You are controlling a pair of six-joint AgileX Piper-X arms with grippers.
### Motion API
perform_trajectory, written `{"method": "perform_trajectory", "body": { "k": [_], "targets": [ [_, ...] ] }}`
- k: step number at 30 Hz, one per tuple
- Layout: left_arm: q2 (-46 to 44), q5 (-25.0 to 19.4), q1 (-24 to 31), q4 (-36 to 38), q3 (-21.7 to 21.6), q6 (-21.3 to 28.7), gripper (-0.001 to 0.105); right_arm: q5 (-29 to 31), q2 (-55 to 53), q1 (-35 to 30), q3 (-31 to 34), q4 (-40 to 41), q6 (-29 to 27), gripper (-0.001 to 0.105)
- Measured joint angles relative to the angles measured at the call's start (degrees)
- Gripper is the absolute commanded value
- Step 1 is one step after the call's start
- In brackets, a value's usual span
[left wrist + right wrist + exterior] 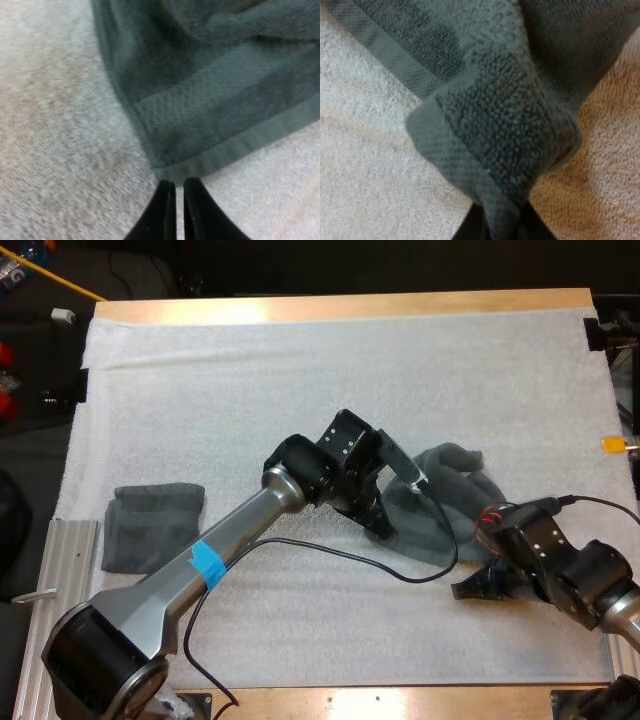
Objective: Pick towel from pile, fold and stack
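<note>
A crumpled dark grey-green towel (445, 495) lies on the white mat right of centre. My left gripper (383, 530) is above its near left corner. In the left wrist view the left gripper (179, 184) has its black fingers together, just short of the corner of the towel (210, 100), holding nothing. My right gripper (472, 588) is at the towel's near right edge. In the right wrist view a bunched fold of the towel (500, 125) is pinched by my right gripper (502, 225). A folded towel (152, 527) lies at the mat's left side.
A metal rail (50, 590) runs along the table's left edge, near the folded towel. The white mat (300, 370) stretches bare toward the far side. My left arm (230, 550) crosses the mat diagonally from the lower left.
</note>
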Motion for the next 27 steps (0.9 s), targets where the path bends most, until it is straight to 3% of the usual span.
{"method": "perform_trajectory", "body": {
  "k": [2, 5, 6, 13, 19, 27],
  "targets": [
    [0.7, 0.8, -0.1, 0.0, 0.0, 0.1, 0.021, 0.0, 0.0, 0.0, 0.0, 0.0, 0.0, 0.0],
    [1.7, 0.1, -0.8, -0.3, 0.0, 1.5, 0.056, -0.1, 0.0, 0.0, 0.0, 0.0, 0.0, 0.0],
    [2.1, -0.1, -1.1, -0.7, 0.0, 2.5, 0.064, -0.4, 0.0, 0.0, 0.0, 0.0, 0.0, 0.0],
    [7.6, -5.3, -4.0, -2.5, 0.0, 6.3, 0.045, -0.4, 0.0, 0.0, 0.0, 0.0, 0.0, 0.0],
    [11.8, -8.8, -3.5, -2.7, 0.0, 6.4, 0.05, -0.4, 0.0, 0.0, 0.0, 0.0, 0.0, 0.0],
    [14.2, -5.6, -3.3, -2.9, 0.0, 6.4, 0.05, -0.4, 0.0, 0.0, 0.0, 0.1, 0.0, 0.0]
  ]
}}
